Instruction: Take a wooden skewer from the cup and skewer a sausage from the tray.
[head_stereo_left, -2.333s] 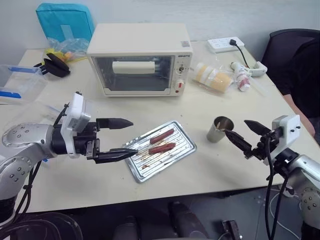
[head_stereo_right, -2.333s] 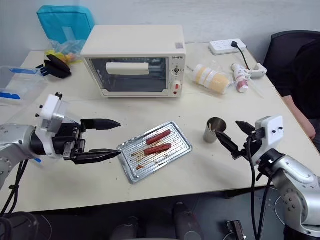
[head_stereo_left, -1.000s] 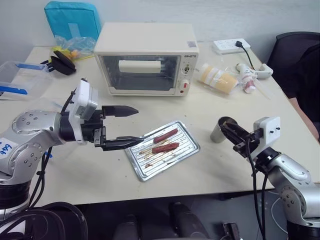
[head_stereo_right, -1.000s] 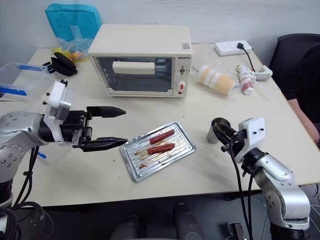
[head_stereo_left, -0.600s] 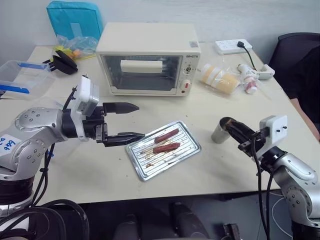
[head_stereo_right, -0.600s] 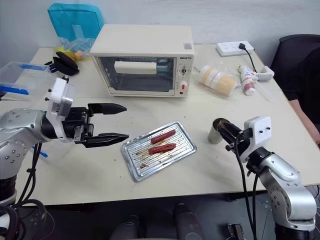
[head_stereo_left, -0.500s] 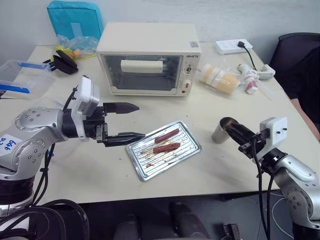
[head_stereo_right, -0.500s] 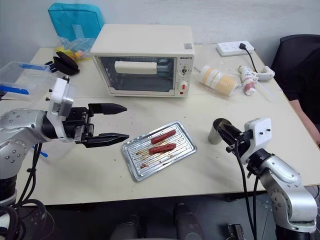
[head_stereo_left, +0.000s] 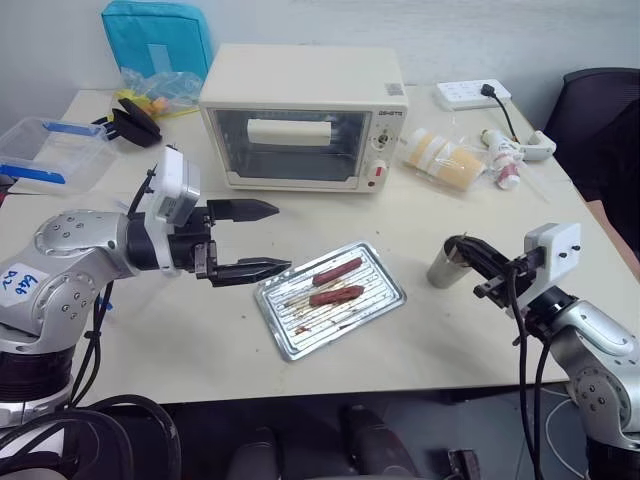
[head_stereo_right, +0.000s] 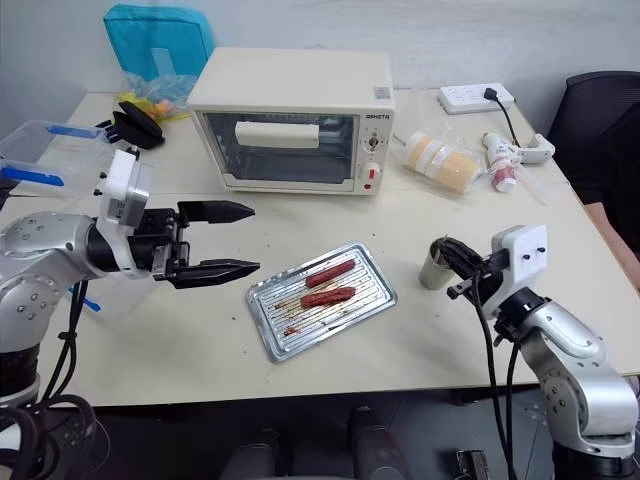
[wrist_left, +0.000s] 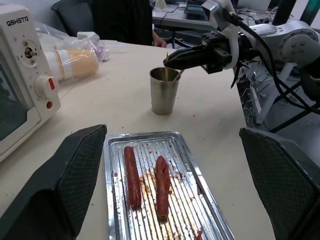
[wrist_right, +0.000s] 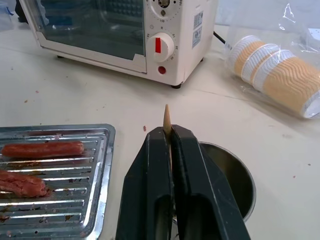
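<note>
The table (head_stereo_left: 200, 340) spreads pale and wide under me, with the oven (head_stereo_left: 303, 118) at the back and bare surface in front of it and along the near edge. The tray (head_stereo_left: 331, 298) lies slantwise in the middle, near the front edge, with two sausages (head_stereo_left: 337, 282) side by side on its ribbed floor. My left gripper (head_stereo_left: 254, 239) hangs level just left of the tray, its jaws spread as wide as they go and holding nothing, the lower fingertip close to the tray's left corner but not touching it. My right gripper (wrist_right: 169, 131) is clamped tight on the skewer (wrist_right: 167, 116), whose pale pointed tip pokes out just beyond my fingertips; the fingers sit right over the rim of the cup (wrist_right: 225, 170), which stands on the table to the right of the tray, well apart from it. A second ago these right jaws stood a little apart at the cup's mouth; now they are pressed together on the stick. The left gripper has kept its wide spread. Between cup and tray the table is bare. A sleeve of paper cups (head_stereo_left: 442, 160) lies further back toward the right, and a clear box (head_stereo_left: 45, 155) sits at the far left edge.
</note>
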